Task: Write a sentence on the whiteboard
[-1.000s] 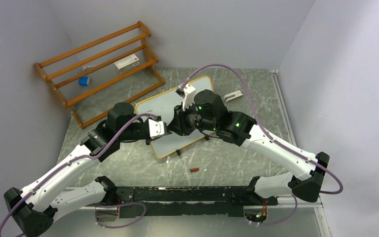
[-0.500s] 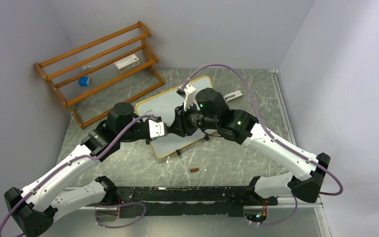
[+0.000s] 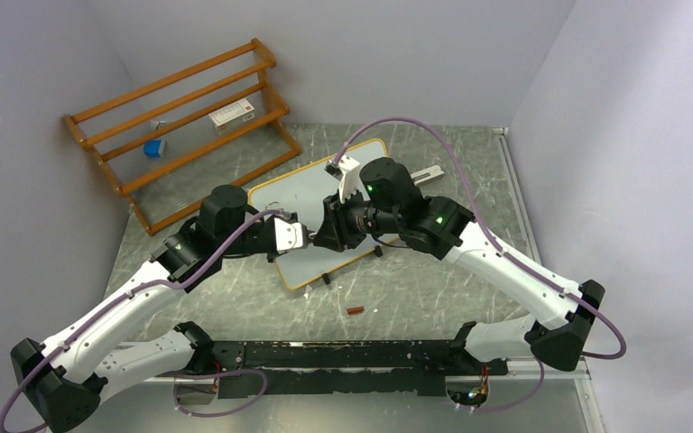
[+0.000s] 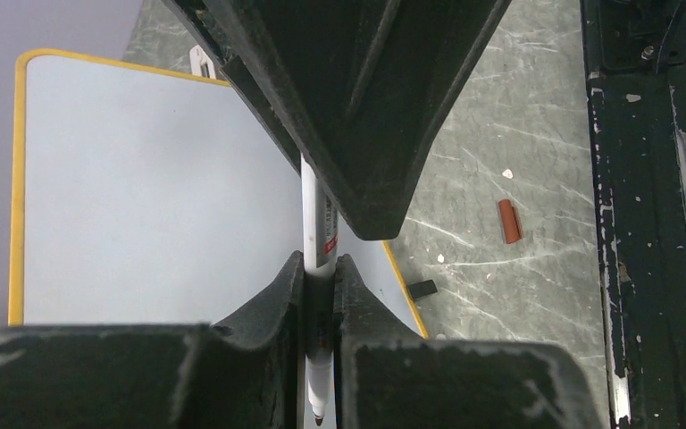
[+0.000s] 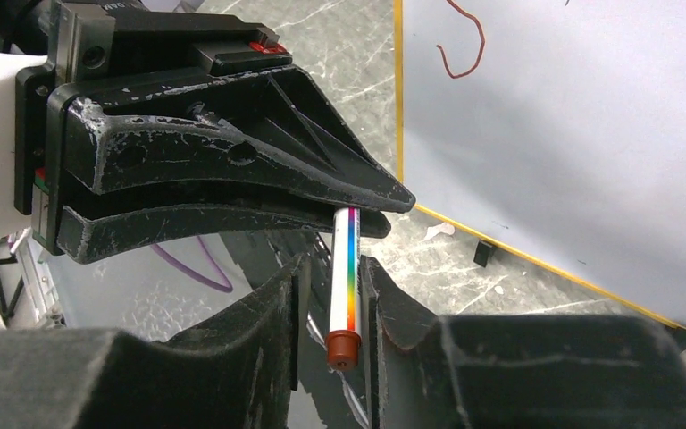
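The whiteboard [image 3: 305, 191] lies flat mid-table, yellow-framed with small black feet; it also shows in the left wrist view [image 4: 143, 179] and the right wrist view [image 5: 572, 134]. Only a short red-brown curl [image 5: 463, 46] is on it; no words of a sentence show. My left gripper [image 3: 294, 236] is shut on a white marker [image 4: 313, 214], whose bare tip points back at its camera. My right gripper [image 3: 321, 236] meets it tip to tip. Its jaws stand narrowly apart around the marker's plugged rear end [image 5: 344, 344], with a gap on one side.
An orange-brown slatted rack [image 3: 180, 117] stands at the back left, holding a white box [image 3: 233, 114] and a blue item [image 3: 152, 148]. A red-brown cap [image 3: 355, 310] lies on the marble table in front of the board. A pale bracket [image 3: 427, 175] lies behind the right arm.
The grippers have barely shifted over the board's near part, the left hardly at all, the right a little to the right and down. The board has not moved.
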Tool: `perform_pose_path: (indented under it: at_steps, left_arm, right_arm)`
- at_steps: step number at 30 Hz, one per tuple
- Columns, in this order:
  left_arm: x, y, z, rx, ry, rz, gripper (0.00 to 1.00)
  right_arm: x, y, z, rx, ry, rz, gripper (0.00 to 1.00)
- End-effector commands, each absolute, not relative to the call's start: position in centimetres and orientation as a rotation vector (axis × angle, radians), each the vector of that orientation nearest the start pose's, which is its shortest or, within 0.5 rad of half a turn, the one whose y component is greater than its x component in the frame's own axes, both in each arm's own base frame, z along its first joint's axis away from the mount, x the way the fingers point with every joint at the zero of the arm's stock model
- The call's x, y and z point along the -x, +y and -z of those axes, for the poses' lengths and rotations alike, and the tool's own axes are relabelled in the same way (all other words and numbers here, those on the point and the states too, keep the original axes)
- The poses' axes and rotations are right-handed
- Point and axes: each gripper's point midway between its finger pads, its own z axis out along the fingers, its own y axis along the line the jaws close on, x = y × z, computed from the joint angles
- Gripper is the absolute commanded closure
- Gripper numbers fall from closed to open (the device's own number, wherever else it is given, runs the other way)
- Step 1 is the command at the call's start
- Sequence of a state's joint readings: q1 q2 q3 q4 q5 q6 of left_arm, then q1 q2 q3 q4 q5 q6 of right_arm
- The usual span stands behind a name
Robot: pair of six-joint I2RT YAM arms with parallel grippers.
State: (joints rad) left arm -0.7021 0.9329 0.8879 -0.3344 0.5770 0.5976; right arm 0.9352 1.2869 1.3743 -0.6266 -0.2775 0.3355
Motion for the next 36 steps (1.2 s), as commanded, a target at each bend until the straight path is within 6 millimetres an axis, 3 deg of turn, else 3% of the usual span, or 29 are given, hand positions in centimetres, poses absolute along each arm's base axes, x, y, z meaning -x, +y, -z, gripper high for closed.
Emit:
perform_pose_path:
  at_steps: [1, 14, 30, 33, 36]
  left_arm:
    - [-18.7, -26.5, -26.1, -1.484, 1.251, 0.644, 0.95]
    - [-18.3, -26.9, -25.9, -1.51, 1.255, 0.653, 0.95]
    - [-18.5, -26.9, -25.9, -1.509, 1.26, 0.644, 0.95]
    - [-18.5, -27.0, -26.0, -1.509, 1.254, 0.649, 0.95]
    - [-18.6, -26.9, -26.2, -1.499, 1.256, 0.637, 0.95]
  right_arm:
    - [-17.2, 33.9, -30.9, 0.841, 2.066, -1.054, 0.69]
    - [-17.5, 34.5, -30.5, 0.859, 2.084, -1.054, 0.69]
    - [-17.1, 34.9, -29.5, 0.912, 2.113, -1.066, 0.78]
    - [-16.9, 34.9, -29.2, 0.925, 2.121, -1.069, 0.83]
    - [-17.0, 34.8, -28.8, 0.932, 2.125, -1.057, 0.98]
